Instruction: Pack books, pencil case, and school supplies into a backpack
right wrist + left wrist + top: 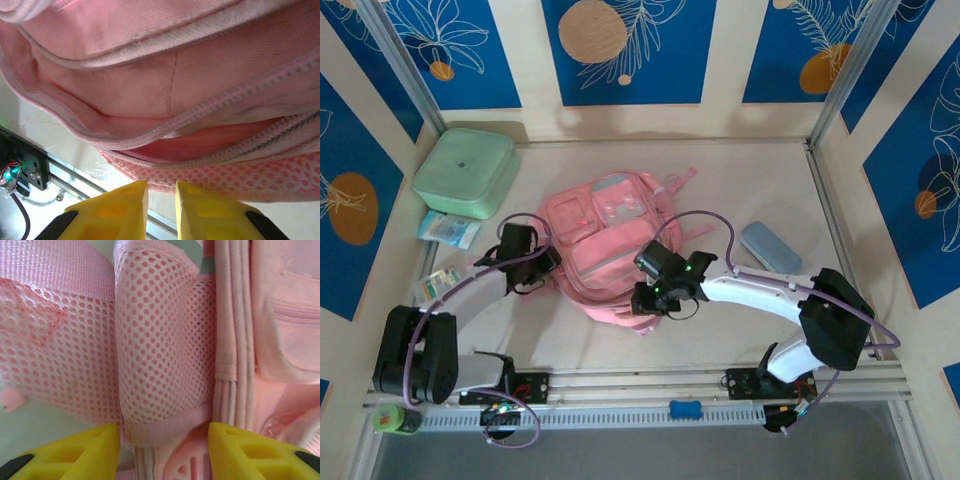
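Observation:
The pink backpack (610, 235) lies flat mid-table, its clear front pockets facing up. At its left side sits my left gripper (533, 262), open. In the left wrist view the left gripper (164, 429) has the padded end of a pink mesh strap (160, 340) between its yellow fingers, with slim gaps either side. My right gripper (655, 292) is at the bag's near right edge. Close up, the right gripper (161, 184) stands narrowly open just below the unzipped opening (200, 142), nothing between its fingers. A blue pencil case (770, 247) lies to the right. The books are out of view.
A mint-green box (465, 172) stands at the back left. Two small printed packets (448, 228) (438, 283) lie near the left wall. The metal rail (640, 385) runs along the near edge, with wall posts at both sides.

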{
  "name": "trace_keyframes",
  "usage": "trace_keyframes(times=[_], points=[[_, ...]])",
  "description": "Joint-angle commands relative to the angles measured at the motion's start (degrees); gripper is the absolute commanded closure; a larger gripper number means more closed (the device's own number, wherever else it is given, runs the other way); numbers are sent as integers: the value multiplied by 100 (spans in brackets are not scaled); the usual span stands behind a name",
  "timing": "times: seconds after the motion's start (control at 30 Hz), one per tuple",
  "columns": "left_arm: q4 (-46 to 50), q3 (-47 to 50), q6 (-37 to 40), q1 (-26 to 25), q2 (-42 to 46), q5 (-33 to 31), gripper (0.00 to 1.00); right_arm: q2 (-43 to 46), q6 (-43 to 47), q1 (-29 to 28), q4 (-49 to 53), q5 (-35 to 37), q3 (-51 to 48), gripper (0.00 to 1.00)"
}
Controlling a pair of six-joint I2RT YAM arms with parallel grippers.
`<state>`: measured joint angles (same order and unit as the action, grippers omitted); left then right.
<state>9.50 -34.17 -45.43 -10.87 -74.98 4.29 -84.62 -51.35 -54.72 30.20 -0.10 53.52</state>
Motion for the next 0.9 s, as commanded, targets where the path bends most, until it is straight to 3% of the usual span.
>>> trace_keyframes(times=[0.0,0.13,0.43,0.6,0.7,0.87], points=[[-339,-35,-67,67,-145,-20,53,-84,-125,61,-159,-127,-163,78],[-581,14,-166,61,-329,34,63,-213,-128,216,-300,-152,-230,78],[-1015,290,-518,42,-180,422,99,-504,395,992,-519,25,-113,78],[-886,427,-1038,-376,552,322,100,-834,1010,1981,-557,-24,317,77],[-600,449,-1672,-1004,943,-129,100,-1092,1523,2449,-635,43,776,73],[-932,565,-2718,-2088,1243,-945,100,-1800,1877,3238,-45,-14,2048,66]])
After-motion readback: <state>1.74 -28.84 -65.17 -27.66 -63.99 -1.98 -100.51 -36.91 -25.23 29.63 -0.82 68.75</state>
